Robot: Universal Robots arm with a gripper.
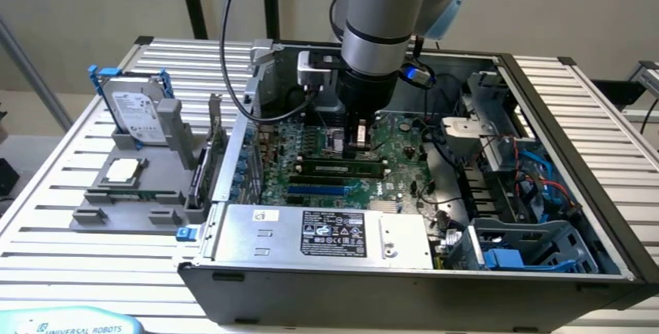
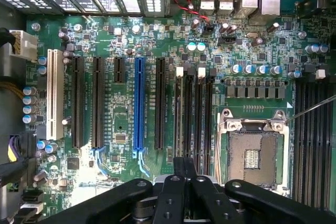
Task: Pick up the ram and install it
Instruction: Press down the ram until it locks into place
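ram: green stick, was sitting lengthwise in a black slot on the motherboard, about mid-frame in the exterior view
gripper: fingers pinched fully together, nothing visibly between them, parked right over the ram; couldn't tell if it actually touched
wrist cam: closed fingers hung over the long slots, beside the empty CPU socket
left of frame: gray holder with the hard drive and processor chip
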